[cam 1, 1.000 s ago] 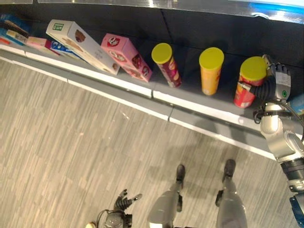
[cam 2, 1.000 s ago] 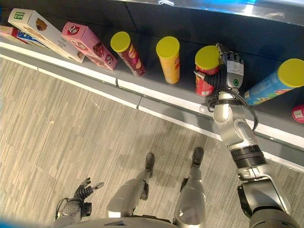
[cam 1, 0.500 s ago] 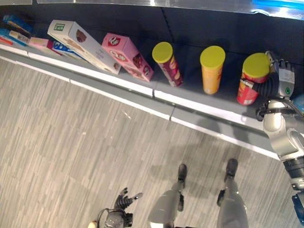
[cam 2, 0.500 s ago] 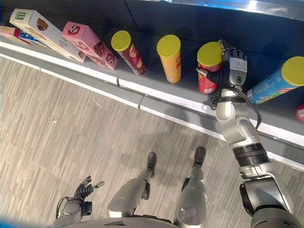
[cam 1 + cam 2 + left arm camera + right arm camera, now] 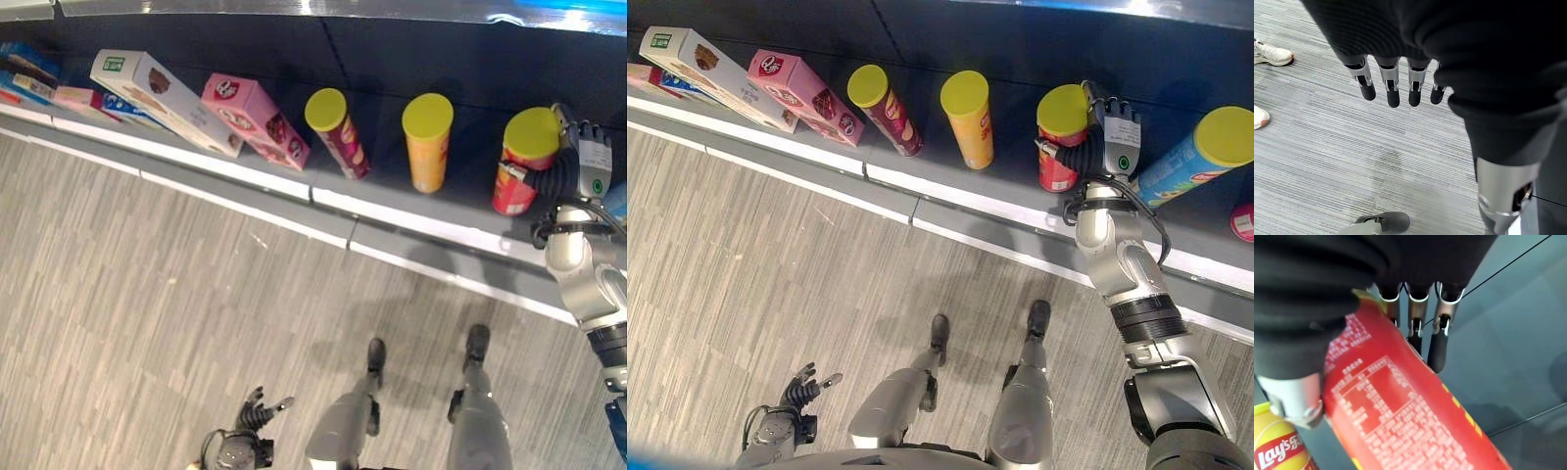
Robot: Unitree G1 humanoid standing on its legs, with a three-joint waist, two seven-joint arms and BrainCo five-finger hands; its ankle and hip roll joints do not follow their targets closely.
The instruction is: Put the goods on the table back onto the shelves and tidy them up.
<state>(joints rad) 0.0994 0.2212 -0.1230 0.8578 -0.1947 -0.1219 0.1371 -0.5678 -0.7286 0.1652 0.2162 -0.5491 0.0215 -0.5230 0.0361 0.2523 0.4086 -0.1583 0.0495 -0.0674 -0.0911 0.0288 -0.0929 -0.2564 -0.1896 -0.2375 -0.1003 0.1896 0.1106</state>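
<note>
Red can (image 5: 517, 164) with a yellow lid stands on the grey shelf (image 5: 431, 211) at about 2 o'clock in the left eye view, and the right hand (image 5: 578, 166) is beside it on its 3 o'clock side, fingers curled round its body. To the can's 9 o'clock stand an orange can (image 5: 428, 142), a maroon can (image 5: 336, 132), a pink box (image 5: 255, 119) and a white box (image 5: 162, 100), the last three leaning. The left hand (image 5: 257, 416) hangs low at 7 o'clock over the floor (image 5: 147, 294).

In the right eye view a blue can (image 5: 1190, 157) leans just beyond the right hand.

The left wrist view has the left hand's fingers (image 5: 1392, 88) straight and empty above the floor; a person's white shoes (image 5: 1268, 54) are at 9 o'clock.

The right wrist view shows fingers (image 5: 1436, 340) and thumb wrapped around the red can.
</note>
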